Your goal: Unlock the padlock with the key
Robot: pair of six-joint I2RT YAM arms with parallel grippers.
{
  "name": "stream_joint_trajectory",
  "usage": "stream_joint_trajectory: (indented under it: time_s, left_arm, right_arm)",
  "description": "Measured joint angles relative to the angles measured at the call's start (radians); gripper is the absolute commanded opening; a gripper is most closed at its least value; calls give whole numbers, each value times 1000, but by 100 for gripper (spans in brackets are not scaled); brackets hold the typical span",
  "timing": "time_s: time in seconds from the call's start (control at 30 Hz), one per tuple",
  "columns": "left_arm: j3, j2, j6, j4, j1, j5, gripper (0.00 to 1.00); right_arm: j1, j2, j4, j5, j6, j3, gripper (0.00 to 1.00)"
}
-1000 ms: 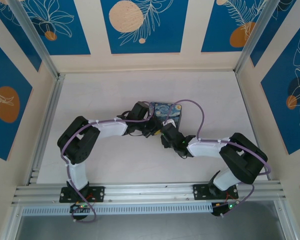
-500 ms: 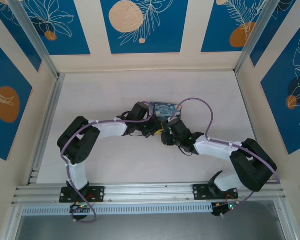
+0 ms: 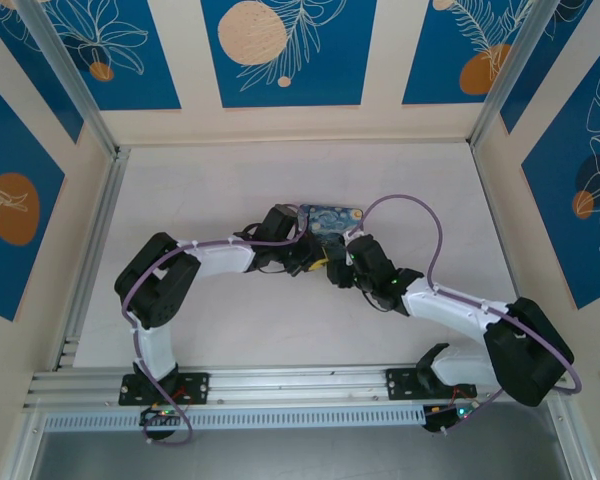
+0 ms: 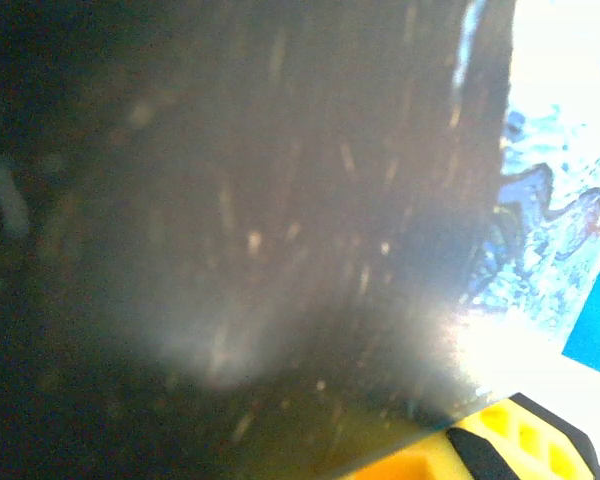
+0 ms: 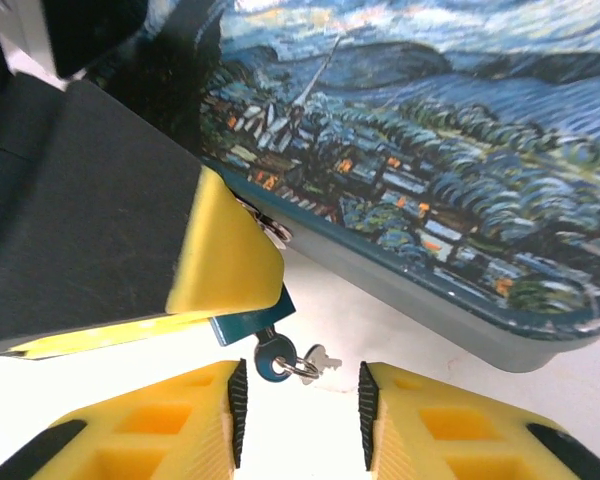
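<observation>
Right pincer (image 5: 300, 396) is standing released, jaws apart. Key (image 5: 276, 361) is lying just ahead of its gap, touching padlock (image 5: 264, 322). Left pincer (image 5: 242, 298), clenched, is seemingly pinching and half covering the padlock, with printed box (image 5: 430, 170) crowding just beyond.

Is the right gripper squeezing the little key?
No, the right gripper has its fingers apart, with the key in the open gap between them.

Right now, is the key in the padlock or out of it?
In, apparently: the key hangs with its head tight under the padlock, blade out of sight; a spare key dangles beside it.
</observation>
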State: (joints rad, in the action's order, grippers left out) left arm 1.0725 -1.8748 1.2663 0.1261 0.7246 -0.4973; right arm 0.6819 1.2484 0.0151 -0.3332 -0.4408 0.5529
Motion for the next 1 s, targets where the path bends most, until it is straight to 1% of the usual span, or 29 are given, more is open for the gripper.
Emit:
stream_joint_trajectory:
  time_s: [0.23, 0.4, 0.6, 0.8, 1.0]
  left_arm:
    - [6, 0, -1, -14, 0, 0, 0]
    - [14, 0, 0, -25, 0, 0, 0]
    - [17, 0, -1, -34, 0, 4, 0]
    - [17, 0, -1, -34, -1, 24, 0]
    - [17, 0, 0, -34, -3, 38, 0]
  right_arm:
    - [37, 58, 38, -39, 19, -2, 34]
    - [45, 80, 64, -70, 27, -2, 33]
    - [51, 105, 89, -86, 34, -2, 29]
    - [53, 144, 103, -86, 42, 18, 20]
    - [48, 156, 105, -77, 29, 29, 8]
